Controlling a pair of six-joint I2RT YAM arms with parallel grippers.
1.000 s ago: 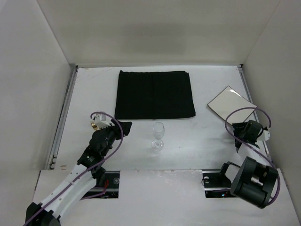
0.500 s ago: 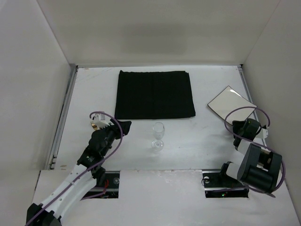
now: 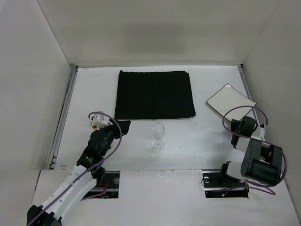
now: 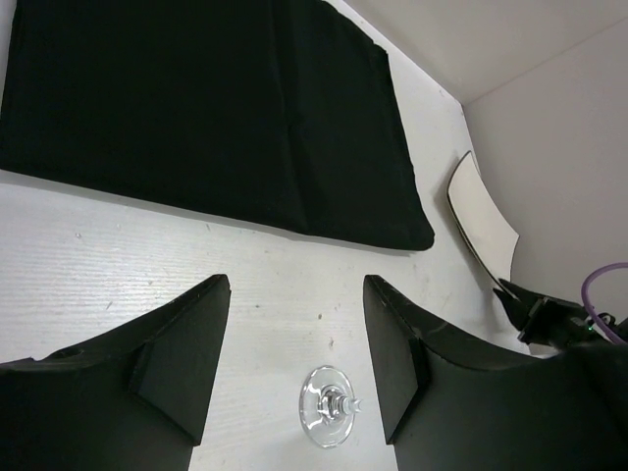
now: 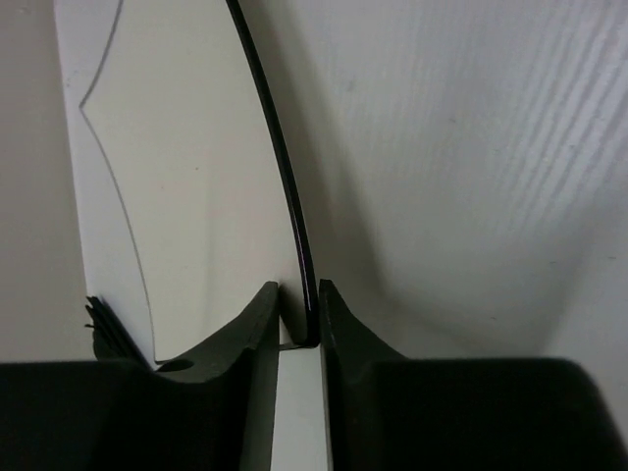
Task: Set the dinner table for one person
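Top external: the matte white tabletop (image 3: 94, 89) spans the whole floor of the white-walled enclosure, under every item, with a thin metal side rail (image 3: 63, 117) along its left edge.

- Left end effector (image 3: 123, 125): black wedge-shaped fingers spread apart, released, nothing between them; well above bare tabletop near the placemat's near-left corner.
- Placemat (image 3: 154, 94): black rectangular cloth, faintly ribbed, lying flat at far centre.
- Wine glass (image 3: 159, 136): clear, stemmed, upright, just in front of the placemat's near edge. Left wrist view shows its round foot (image 4: 329, 404).
- Plate (image 3: 230, 100): square, glossy white, rounded corners, thin dark rim.
- Right end effector (image 3: 242, 125): clenched on the plate's near rim; right wrist view shows the rim pinched between both fingers (image 5: 257, 324).
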